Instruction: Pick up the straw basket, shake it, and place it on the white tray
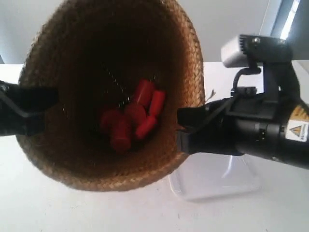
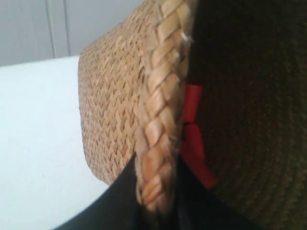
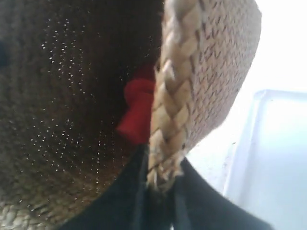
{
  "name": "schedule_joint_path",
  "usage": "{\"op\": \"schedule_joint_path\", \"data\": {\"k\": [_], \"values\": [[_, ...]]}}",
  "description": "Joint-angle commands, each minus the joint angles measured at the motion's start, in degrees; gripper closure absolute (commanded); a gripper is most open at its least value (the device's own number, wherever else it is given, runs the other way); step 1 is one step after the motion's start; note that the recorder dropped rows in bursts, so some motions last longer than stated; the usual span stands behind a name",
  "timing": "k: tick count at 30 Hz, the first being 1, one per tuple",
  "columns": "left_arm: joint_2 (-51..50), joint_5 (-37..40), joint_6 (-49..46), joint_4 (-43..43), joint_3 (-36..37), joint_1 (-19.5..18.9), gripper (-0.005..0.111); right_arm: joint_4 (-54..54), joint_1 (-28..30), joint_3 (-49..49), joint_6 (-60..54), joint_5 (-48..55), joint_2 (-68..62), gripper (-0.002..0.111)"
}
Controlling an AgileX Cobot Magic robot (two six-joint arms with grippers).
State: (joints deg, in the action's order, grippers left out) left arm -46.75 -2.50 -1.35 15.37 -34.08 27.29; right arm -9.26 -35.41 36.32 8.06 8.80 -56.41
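The straw basket (image 1: 96,164) hangs in the air between both arms, tilted with its mouth toward the exterior camera. Several red cylinders (image 1: 133,118) lie inside it. My left gripper (image 2: 156,191) is shut on the braided rim (image 2: 158,110), one finger outside, one inside. My right gripper (image 3: 160,184) is likewise shut on the opposite side of the rim (image 3: 172,96). In the exterior view the left gripper (image 1: 46,104) holds the view's left side, the right gripper (image 1: 186,128) the view's right side. The white tray (image 1: 217,179) lies on the table under the right arm, also visible as the white tray (image 3: 273,158).
A white table (image 1: 48,208) spreads beneath the basket. The right arm's black body with a warning label (image 1: 297,130) and its camera housing (image 1: 241,50) fill the exterior view's right. A pale wall (image 2: 48,28) stands behind.
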Motion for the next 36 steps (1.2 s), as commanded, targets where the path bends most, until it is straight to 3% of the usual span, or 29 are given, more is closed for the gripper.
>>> {"op": "schedule_joint_path", "data": {"k": [1, 5, 8, 12, 15, 17, 21, 25, 28, 32, 36], "values": [[6.8, 1.52, -4.14, -3.13, -3.95, 0.76, 0.107, 3.15, -2.79, 3.31, -1.64, -0.95, 9.28, 0.108], [1.34, -6.6, -6.56, -3.26, 0.75, 0.65, 0.107, 8.84, -0.1, -2.62, -2.95, -7.76, 4.19, 0.108], [-0.83, -3.15, -5.85, -2.98, -0.66, 0.91, 0.107, 7.22, 1.14, -1.19, 1.05, -2.54, 1.08, 0.108], [6.2, 2.5, -6.29, -3.19, -5.17, 2.03, 0.107, 6.34, -2.49, 2.91, 2.22, -1.06, 8.84, 0.108], [4.34, -3.21, -7.52, -2.16, -1.17, 0.62, 0.107, 9.98, -1.96, -0.59, 1.54, -9.6, 7.43, 0.108], [-0.05, -7.33, -7.4, 0.16, 1.52, -0.59, 0.107, 9.86, -0.14, -2.01, 1.23, -9.19, 2.65, 0.108], [3.01, -1.44, -4.99, -0.05, -3.25, 0.68, 0.107, 5.56, -1.89, 3.06, 4.57, -1.07, 4.22, 0.108], [6.12, -0.93, -7.35, -2.4, -4.69, 1.26, 0.107, 8.1, -4.73, 2.03, 1.42, -6.95, 9.53, 0.108], [0.22, -2.67, -7.78, -2.14, -0.65, -0.08, 0.107, 7.91, -1.79, -2.72, -0.37, -12.12, 3.7, 0.108], [0.56, 2.94, -4.7, -0.45, -4.22, 0.12, 0.107, 4.5, -3.16, 0.69, 7.43, -7.28, 2.71, 0.108], [4.79, 2.86, -6.49, -1.97, -5.84, 1.43, 0.107, 6.79, -6.76, 0.77, 0.4, -9.76, 7.4, 0.108]]}}
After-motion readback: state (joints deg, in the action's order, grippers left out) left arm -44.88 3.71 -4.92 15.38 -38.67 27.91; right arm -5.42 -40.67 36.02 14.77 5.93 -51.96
